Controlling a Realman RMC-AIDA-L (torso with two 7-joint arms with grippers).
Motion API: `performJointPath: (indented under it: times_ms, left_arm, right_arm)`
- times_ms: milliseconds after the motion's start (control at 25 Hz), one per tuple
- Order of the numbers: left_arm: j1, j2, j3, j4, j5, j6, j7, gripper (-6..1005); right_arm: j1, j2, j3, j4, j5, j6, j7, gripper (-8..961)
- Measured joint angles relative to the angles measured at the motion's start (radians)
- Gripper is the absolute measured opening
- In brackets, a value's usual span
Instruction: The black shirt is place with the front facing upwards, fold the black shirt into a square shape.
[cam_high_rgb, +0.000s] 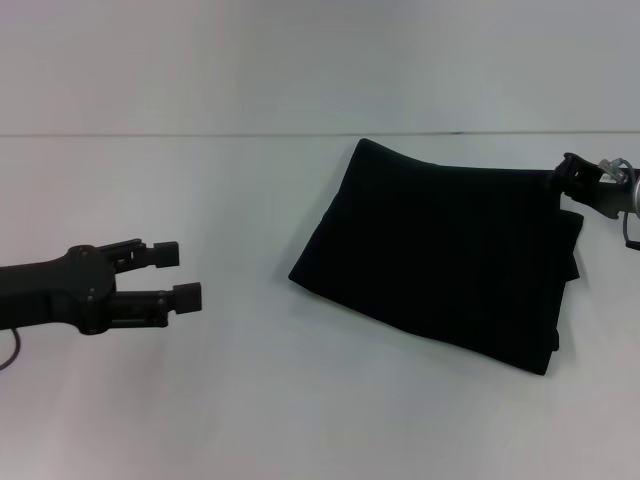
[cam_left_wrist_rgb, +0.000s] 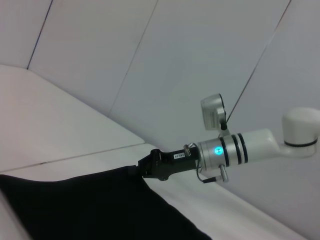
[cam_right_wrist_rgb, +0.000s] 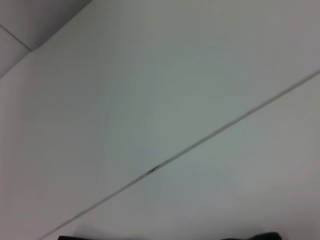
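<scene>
Nearest the head camera, the left gripper (cam_high_rgb: 190, 274) hovers over the white worktop (cam_high_rgb: 200, 400) on the left, its fingers (cam_high_rgb: 187, 296) parted with nothing between them, well apart from the black shirt (cam_high_rgb: 440, 260). That shirt lies folded into a rough rectangle right of centre on the worktop. At its far right corner sits the right gripper (cam_high_rgb: 568, 170), touching the cloth; whether it grips the corner I cannot tell.

White table (cam_high_rgb: 200, 400); pale panelled wall (cam_left_wrist_rgb: 165, 60) behind, thin seams.
</scene>
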Motion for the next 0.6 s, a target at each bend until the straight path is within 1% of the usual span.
performJointPath:
  times_ms: [160,240,320,360,440,480,520,600]
  left_arm:
    - [-0.017,-0.002,-0.011,-0.032,-0.006,-0.010,-0.027,951]
    - [-0.030,0.002,-0.016,-0.064,-0.006,-0.021,-0.050,950]
    - [-0.039,0.006,-0.022,-0.085,-0.006,-0.029,-0.067,949]
    - [-0.042,0.005,-0.028,-0.090,-0.006,-0.034,-0.076,948]
    - [-0.049,0.002,-0.040,-0.097,-0.006,-0.048,-0.098,947]
    - [-0.055,0.000,-0.042,-0.101,-0.006,-0.059,-0.115,947]
    - [-0.061,-0.001,-0.043,-0.105,-0.006,-0.071,-0.136,946]
    - [-0.080,0.001,-0.033,-0.116,0.000,-0.105,-0.203,945]
  right_arm:
    - [-0.044,0.012,0.021,-0.037,0.066,-0.005,-0.058,33]
    - [-0.090,0.024,0.049,-0.066,0.162,-0.012,-0.141,44]
    - [-0.143,0.032,0.083,-0.092,0.280,-0.044,-0.254,55]
    - [-0.172,0.034,0.104,-0.103,0.352,-0.077,-0.336,60]
    - [-0.216,0.028,0.136,-0.107,0.477,-0.194,-0.527,149]
    - [-0.231,0.024,0.145,-0.106,0.514,-0.248,-0.597,194]
    - [-0.249,0.018,0.152,-0.106,0.546,-0.333,-0.706,238]
    - [-0.269,0.011,0.153,-0.107,0.562,-0.456,-0.861,322]
